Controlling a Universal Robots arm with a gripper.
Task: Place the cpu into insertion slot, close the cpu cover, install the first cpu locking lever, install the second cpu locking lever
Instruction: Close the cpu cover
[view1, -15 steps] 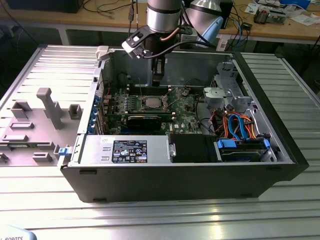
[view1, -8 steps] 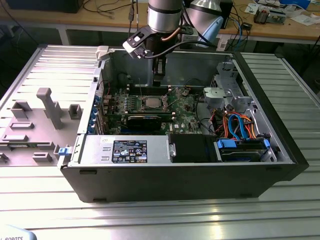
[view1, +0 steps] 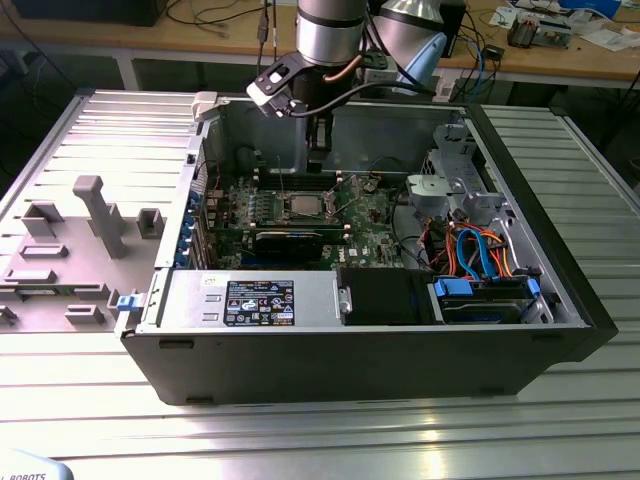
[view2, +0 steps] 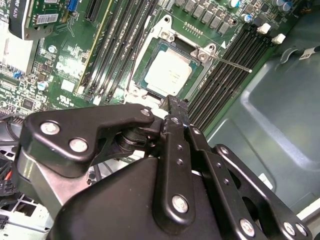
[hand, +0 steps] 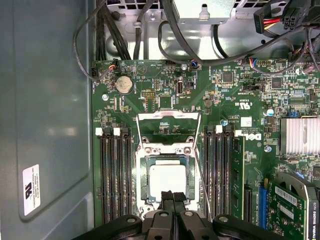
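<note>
The fingers are pressed together, gripping nothing, and hang above the near edge of the cpu, clear of it. The cpu lies flat in the insertion slot beneath the fingers. Beyond it the cpu cover stands raised. Memory slots flank the socket on the green motherboard, inside the open computer case on the tabletop

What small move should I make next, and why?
Probably lift the gripper slightly and carry it toward the cpu cover: the cpu already lies in the insertion slot, the cover appears raised open, and the gripper, shut, hovers at the chip's edge.
</note>
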